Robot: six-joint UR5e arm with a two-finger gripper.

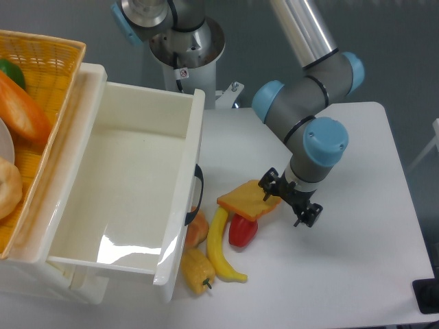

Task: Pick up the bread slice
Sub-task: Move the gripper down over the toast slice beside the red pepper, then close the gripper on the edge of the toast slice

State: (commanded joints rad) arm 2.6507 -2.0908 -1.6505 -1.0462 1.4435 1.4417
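Orange-crusted flat bread slice [248, 199] lies beneath the spread, empty gripper [291, 201]

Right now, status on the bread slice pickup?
Gripper open at bread slice's right edge, no grip. Slice propped on red pepper, banana alongside.

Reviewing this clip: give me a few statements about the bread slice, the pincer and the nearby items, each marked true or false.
1. The bread slice rests partly on the red pepper. True.
2. The pincer has the bread slice lifted clear of the other items. False: the slice lies on the pile.
3. The banana lies inside the white drawer. False: it is on the table beside the drawer.
4. The pincer is at the slice's right edge. True.
5. The wicker basket sits left of the drawer. True.
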